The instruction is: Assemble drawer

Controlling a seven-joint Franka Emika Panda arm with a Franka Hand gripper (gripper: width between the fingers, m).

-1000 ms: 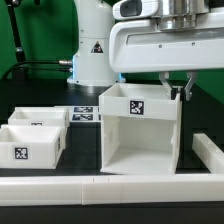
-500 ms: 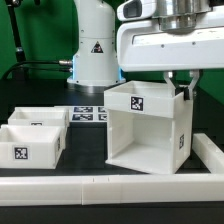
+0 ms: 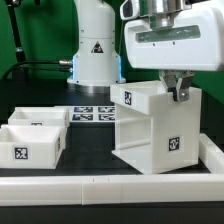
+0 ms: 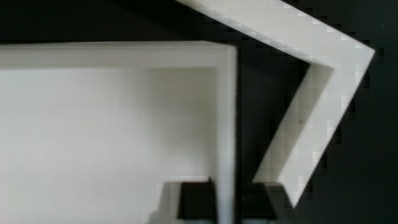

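1. One big box (image 3: 150,130), white and open on one side, stands just beside the marker board (image 3: 90,113), toward the exterior view's right. It is turned so that a corner faces the camera.
2. Two small drawers (image 3: 30,148) sit on the other side of the marker board, toward the exterior view's left, well apart from the big box.
3. The big box looks like hard plastic with thin walls. I think it is light and stiff and will not bend. Its smooth sides could slip, though.
4. A good place to hold it is a thin top wall, because the fingers can fit over that. The whole box looks too wide for them.
5. The gripper (image 3: 178,92) is on top of the big box, on the side away from the marker board.
6. In the wrist view, the two dark fingers (image 4: 189,198) are only a little apart, with one on each side of a thin white wall. They pinch that wall, so the gripper is closed on the big box.
7. Held by one edge, the box might swing or tip, so slow moves seem best. I cannot tell if its bottom touches the table (image 3: 85,165).
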